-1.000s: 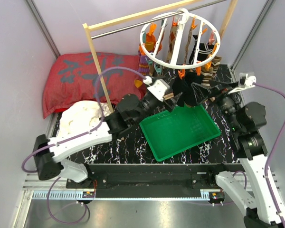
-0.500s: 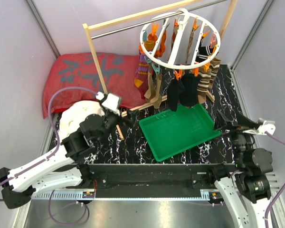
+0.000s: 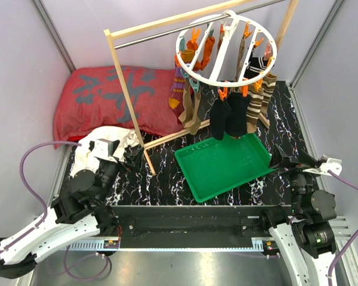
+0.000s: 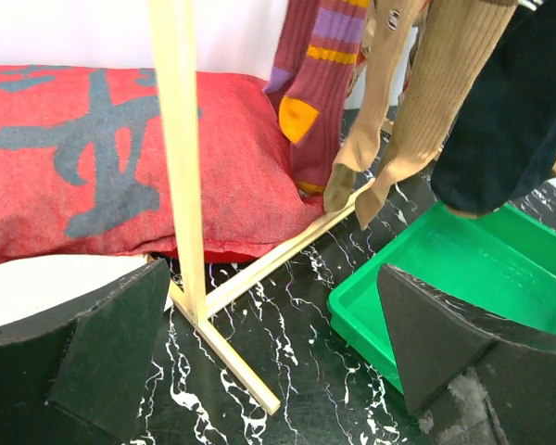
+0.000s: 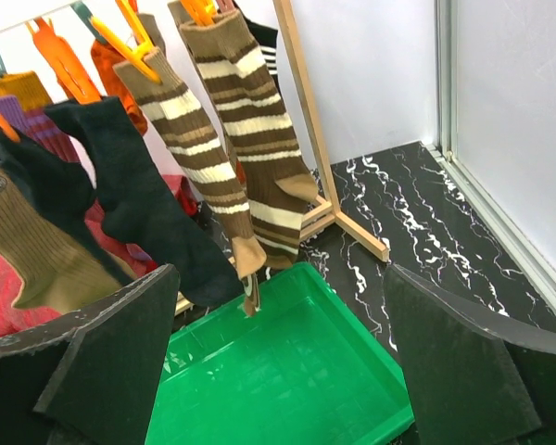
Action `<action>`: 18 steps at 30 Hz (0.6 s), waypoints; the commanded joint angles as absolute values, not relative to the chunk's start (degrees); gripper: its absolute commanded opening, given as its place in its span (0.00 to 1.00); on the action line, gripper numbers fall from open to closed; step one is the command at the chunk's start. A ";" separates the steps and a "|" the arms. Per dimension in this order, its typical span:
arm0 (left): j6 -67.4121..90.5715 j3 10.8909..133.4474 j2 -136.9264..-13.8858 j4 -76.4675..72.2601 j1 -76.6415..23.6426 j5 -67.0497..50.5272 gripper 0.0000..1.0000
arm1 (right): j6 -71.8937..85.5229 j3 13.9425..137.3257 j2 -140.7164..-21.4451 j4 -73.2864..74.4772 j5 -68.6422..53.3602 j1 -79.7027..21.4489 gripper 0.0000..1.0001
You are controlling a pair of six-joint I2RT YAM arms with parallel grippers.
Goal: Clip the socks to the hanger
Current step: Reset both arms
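Left gripper (image 4: 273, 345) and right gripper (image 5: 278, 352) both have fingers spread wide and empty, well short of the socks (image 3: 227, 116), which hang clipped to the hanger (image 3: 224, 50) above a green tray (image 3: 227, 170) and look light, soft and limp, best pinched near the cuff.

Socks (image 3: 227, 113) on hanger (image 3: 225, 46) above tray (image 3: 224, 164); pillow (image 3: 107, 98) left.

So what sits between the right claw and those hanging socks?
The green tray: in the top view the right gripper sits off its right edge and the socks hang over its far edge.
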State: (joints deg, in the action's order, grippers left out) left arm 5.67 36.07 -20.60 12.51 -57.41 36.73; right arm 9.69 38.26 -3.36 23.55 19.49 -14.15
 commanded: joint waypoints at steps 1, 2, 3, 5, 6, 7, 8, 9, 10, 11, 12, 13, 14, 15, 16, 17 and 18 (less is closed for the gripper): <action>5.62 34.02 -18.46 11.69 -57.39 39.29 0.99 | 8.88 38.06 -4.83 23.03 20.13 -14.24 1.00; 5.80 33.67 -18.28 11.43 -57.39 39.46 0.99 | 8.88 38.06 -4.83 22.94 20.47 -14.24 1.00; 5.71 33.66 -18.19 11.16 -57.31 39.55 0.99 | 8.70 38.06 -4.83 22.94 20.39 -14.24 1.00; 4.93 33.66 -18.37 10.55 -57.39 39.46 0.99 | 8.70 38.06 -5.10 23.03 20.48 -14.24 1.00; 4.57 33.84 -18.72 10.46 -57.31 39.46 0.99 | 8.70 38.06 -5.18 22.94 20.48 -14.33 1.00; 4.31 34.10 -18.98 10.55 -57.39 39.55 0.99 | 8.79 38.06 -5.36 22.94 20.39 -14.24 1.00; 4.13 34.19 -19.51 10.63 -57.39 39.46 0.99 | 8.70 38.06 -5.36 23.03 20.39 -14.24 1.00; 4.04 34.28 -19.51 10.63 -57.39 39.55 0.99 | 8.79 38.06 -5.45 22.94 20.39 -14.24 1.00; 4.04 34.28 -19.69 10.46 -57.39 39.46 0.99 | 8.79 37.97 -5.45 23.03 20.48 -14.24 1.00; 4.13 34.28 -19.77 10.55 -57.39 39.38 0.99 | 8.62 37.97 -5.45 22.94 20.65 -14.24 1.00; 4.13 34.36 -19.78 10.55 -57.39 39.46 0.99 | 8.70 37.97 -5.62 22.94 20.74 -14.24 1.00; 4.04 34.37 -19.78 10.46 -57.39 39.55 0.99 | 8.61 37.97 -5.71 22.94 20.92 -14.24 1.00; 4.13 34.37 -19.51 10.46 -57.39 39.64 0.99 | 8.53 37.88 -5.80 23.03 21.09 -14.33 1.00; 3.96 34.19 -19.42 10.28 -57.39 39.64 0.99 | 8.61 37.88 -5.97 22.94 21.18 -14.24 1.00; 3.96 34.10 -18.99 9.94 -57.39 39.64 0.99 | 8.53 37.97 -6.15 22.94 21.09 -14.24 1.00; 4.04 34.01 -18.90 9.76 -57.39 39.55 0.99 | 8.61 38.06 -6.50 23.03 21.09 -14.24 1.00; 3.96 33.84 -18.81 9.49 -57.39 39.55 0.99 | 8.53 37.97 -6.50 23.03 21.01 -14.24 1.00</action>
